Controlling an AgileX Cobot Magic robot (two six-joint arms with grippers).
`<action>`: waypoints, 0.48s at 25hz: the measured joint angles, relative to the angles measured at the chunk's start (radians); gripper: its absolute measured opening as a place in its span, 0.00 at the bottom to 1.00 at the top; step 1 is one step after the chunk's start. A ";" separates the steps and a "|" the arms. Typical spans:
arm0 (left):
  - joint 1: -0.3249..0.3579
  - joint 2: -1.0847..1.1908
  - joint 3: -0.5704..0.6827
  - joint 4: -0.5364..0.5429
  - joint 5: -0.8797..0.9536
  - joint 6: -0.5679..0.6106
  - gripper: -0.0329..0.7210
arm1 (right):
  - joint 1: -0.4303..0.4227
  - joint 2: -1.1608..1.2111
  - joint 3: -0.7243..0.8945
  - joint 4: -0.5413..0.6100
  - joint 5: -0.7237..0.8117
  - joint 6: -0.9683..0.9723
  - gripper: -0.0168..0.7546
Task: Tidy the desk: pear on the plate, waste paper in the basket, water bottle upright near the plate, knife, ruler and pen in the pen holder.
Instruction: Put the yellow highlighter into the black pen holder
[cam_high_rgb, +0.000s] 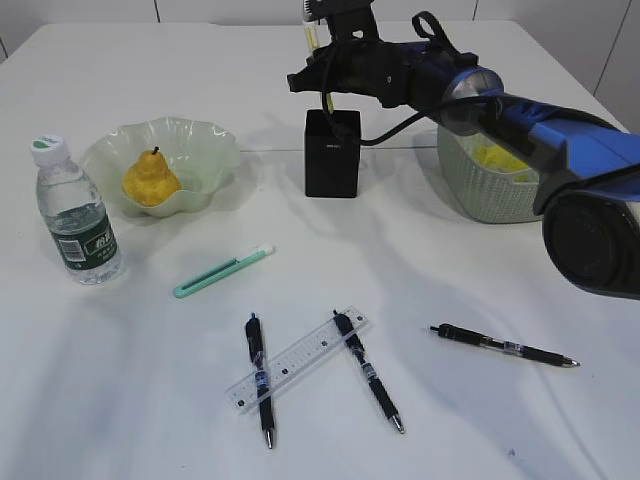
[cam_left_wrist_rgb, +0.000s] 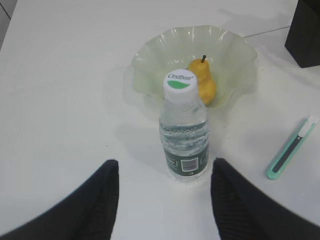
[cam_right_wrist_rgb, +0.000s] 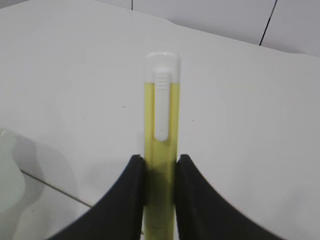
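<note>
The water bottle (cam_left_wrist_rgb: 183, 132) cap reads "Cestbon" above a green half-disc; a barcode sits on its dark green label. The pen holder's (cam_high_rgb: 332, 153) pale lettering and the ruler's (cam_high_rgb: 297, 360) markings are illegible

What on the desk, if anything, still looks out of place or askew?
The clear ruler lies diagonally across two black pens; a third pen and the green knife lie loose nearby.

Bright, even light; soft shadows on desk (cam_high_rgb: 140, 400). Right arm (cam_high_rgb: 590, 230) blurry up close in ext. view; wrist fingers (cam_left_wrist_rgb: 85, 210) soft-focus.
</note>
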 joint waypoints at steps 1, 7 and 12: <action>0.000 0.000 0.000 0.000 0.000 0.000 0.59 | 0.000 0.000 0.000 0.000 0.000 0.000 0.18; 0.000 0.000 0.000 0.000 0.000 0.000 0.59 | 0.000 -0.023 0.000 0.000 0.028 0.000 0.18; 0.000 0.000 0.000 0.000 0.000 0.000 0.59 | 0.000 -0.069 0.000 0.000 0.039 0.000 0.18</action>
